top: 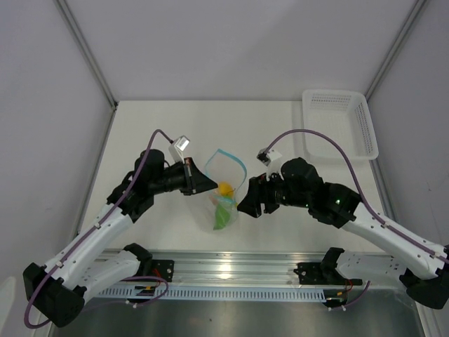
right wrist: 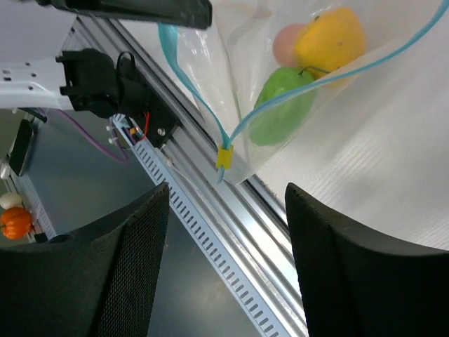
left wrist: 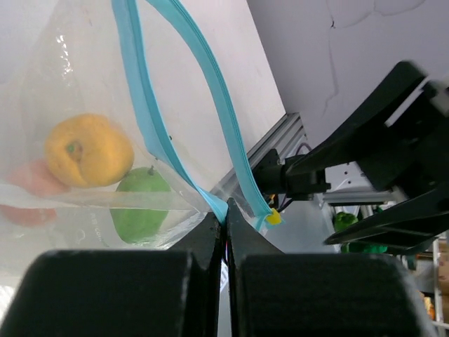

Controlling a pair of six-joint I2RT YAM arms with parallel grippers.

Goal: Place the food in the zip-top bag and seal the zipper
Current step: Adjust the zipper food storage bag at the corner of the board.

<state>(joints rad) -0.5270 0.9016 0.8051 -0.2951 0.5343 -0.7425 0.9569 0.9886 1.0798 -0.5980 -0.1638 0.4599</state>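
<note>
The clear zip-top bag (top: 226, 191) is held up mid-table with its mouth gaping. The teal zipper (top: 231, 158) forms an open loop. The orange-yellow food (top: 224, 188) and the green food (top: 223, 214) are inside the bag. They also show in the left wrist view, orange (left wrist: 89, 150) and green (left wrist: 140, 203). My left gripper (left wrist: 224, 219) is shut on the zipper strip (left wrist: 151, 119) near its end. A yellow slider (left wrist: 273, 217) sits just beside it. My right gripper (right wrist: 226, 189) is open and empty, just below the slider (right wrist: 224, 157) and apart from the bag (right wrist: 231, 63).
A white lattice basket (top: 340, 123) stands at the back right. The aluminium rail (top: 231, 270) runs along the table's near edge, right under the bag's lower end. A pale pink shape (right wrist: 284, 42) shows inside the bag beside the orange piece.
</note>
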